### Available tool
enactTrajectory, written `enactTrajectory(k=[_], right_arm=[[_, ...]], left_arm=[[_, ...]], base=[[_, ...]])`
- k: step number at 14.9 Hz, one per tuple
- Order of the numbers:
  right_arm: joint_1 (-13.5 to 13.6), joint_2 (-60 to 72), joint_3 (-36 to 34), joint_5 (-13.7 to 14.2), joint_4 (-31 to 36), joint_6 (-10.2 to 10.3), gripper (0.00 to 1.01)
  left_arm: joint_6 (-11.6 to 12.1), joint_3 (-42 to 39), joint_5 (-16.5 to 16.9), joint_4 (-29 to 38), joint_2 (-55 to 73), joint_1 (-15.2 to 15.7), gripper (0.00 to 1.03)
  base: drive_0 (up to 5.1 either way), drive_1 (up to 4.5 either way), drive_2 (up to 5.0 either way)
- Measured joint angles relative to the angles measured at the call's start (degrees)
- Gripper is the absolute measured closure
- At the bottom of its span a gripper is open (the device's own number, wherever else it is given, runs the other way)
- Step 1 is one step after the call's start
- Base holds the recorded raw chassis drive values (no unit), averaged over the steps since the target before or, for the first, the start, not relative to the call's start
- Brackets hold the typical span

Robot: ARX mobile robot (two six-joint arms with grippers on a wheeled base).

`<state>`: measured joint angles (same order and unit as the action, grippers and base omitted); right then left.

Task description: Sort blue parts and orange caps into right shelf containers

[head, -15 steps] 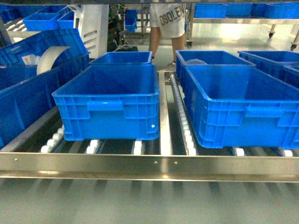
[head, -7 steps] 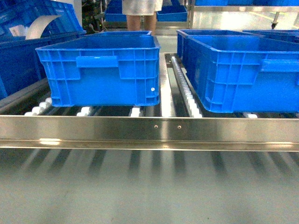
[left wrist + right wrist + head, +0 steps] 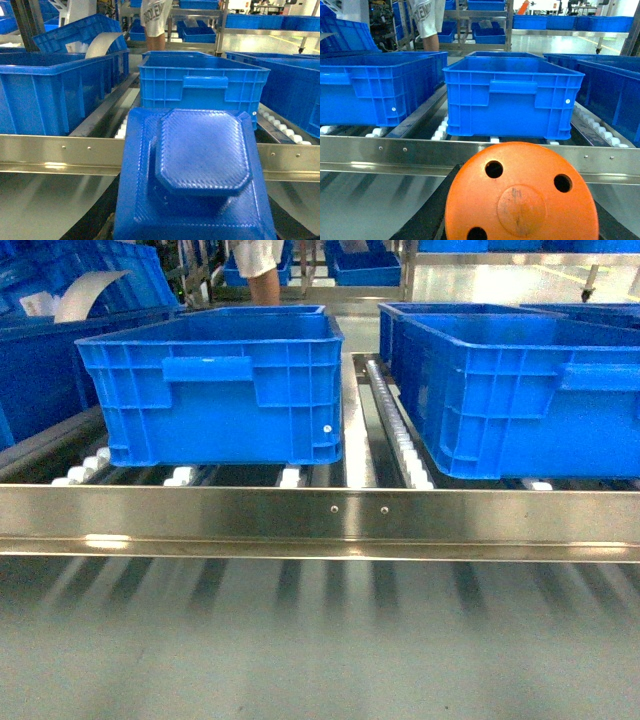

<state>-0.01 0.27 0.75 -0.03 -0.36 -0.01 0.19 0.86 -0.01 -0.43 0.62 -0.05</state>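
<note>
Both arms are holding loads still in front of the shelf, so this looks like the delivery step, not picking.

Left wrist view: a blue part [image 3: 200, 175] is filling the lower frame, sitting right under the camera, so the left gripper is presumably clamping it. The fingers themselves are not showing, so I cannot tell their state for sure. A crate [image 3: 200, 90] is sitting straight ahead of it, beyond the steel rail [image 3: 60, 152].

Right wrist view: an orange cap [image 3: 520, 200] with three holes is sitting the same way under the camera. Again the grip is probable but the fingers are hidden. Another crate [image 3: 512, 97] is facing it dead ahead.

Head view: the left crate [image 3: 215, 390] and right crate [image 3: 510, 390] are standing on rollers [image 3: 290, 477] behind the rail; neither arm is appearing here.

Next move, as I judge it: lifting each load over the rail and the near rim, then releasing inside. Both rims are standing higher than the loads, so clearance is the risk.

Hard to make out: crate interiors are hidden from every view, so contents are unknown. The right crate is cut off at the frame edge. A person [image 3: 155, 17] is standing behind the shelf, mostly cropped.
</note>
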Motion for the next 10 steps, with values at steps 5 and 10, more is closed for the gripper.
enactTrajectory(k=[5, 10], right_arm=[[0.0, 0.0, 0.0, 0.0, 0.0, 0.0, 0.57], [0.0, 0.0, 0.0, 0.0, 0.02, 0.0, 0.57]], left_arm=[[0.0, 0.0, -0.02, 0.0, 0.0, 0.0, 0.6], [0.0, 0.0, 0.0, 0.02, 0.0, 0.0, 0.6]], base=[[0.0, 0.0, 0.0], [0.0, 4.21, -4.2]])
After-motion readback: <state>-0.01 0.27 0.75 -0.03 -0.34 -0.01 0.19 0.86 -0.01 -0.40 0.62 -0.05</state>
